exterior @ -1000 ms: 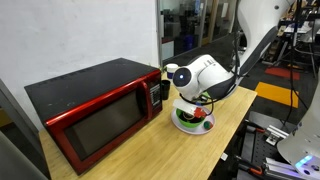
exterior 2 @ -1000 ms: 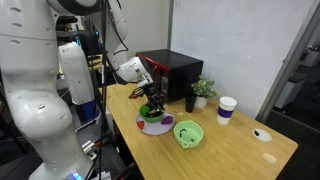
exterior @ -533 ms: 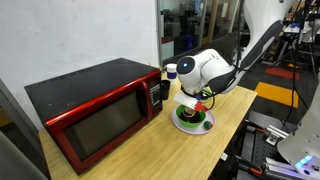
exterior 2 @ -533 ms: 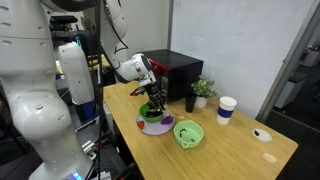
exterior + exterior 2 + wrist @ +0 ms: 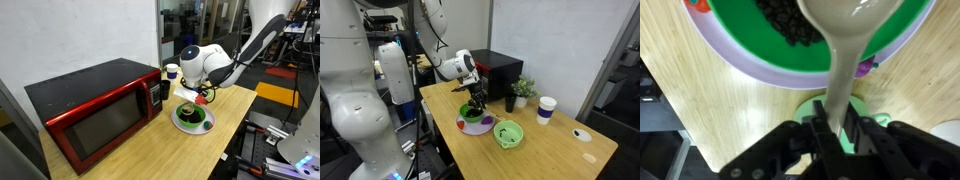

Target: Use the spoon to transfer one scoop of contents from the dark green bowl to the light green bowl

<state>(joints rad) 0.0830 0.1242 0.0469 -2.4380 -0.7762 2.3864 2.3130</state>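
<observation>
My gripper (image 5: 835, 126) is shut on the slim handle of the pale spoon (image 5: 837, 70). The spoon's round head hangs over the dark green bowl (image 5: 740, 30), close to the dark contents (image 5: 790, 25); whether it carries any I cannot tell. In both exterior views the gripper (image 5: 196, 93) (image 5: 473, 100) hovers just above the dark green bowl (image 5: 192, 118) (image 5: 472, 114), which rests on a purple plate (image 5: 470, 127). The light green bowl (image 5: 508, 133) sits beside that plate and shows under the gripper (image 5: 808, 106) in the wrist view.
A red microwave (image 5: 95, 110) stands close beside the bowls. A black cup (image 5: 510, 102), a small plant (image 5: 523, 89) and a white cup (image 5: 546, 110) stand further along the table. An orange item (image 5: 698, 5) lies on the plate. The table edge (image 5: 225, 140) is close.
The gripper has turned a little with the spoon, staying almost in place above the dark green bowl. Its jaws stay shut on the handle.
</observation>
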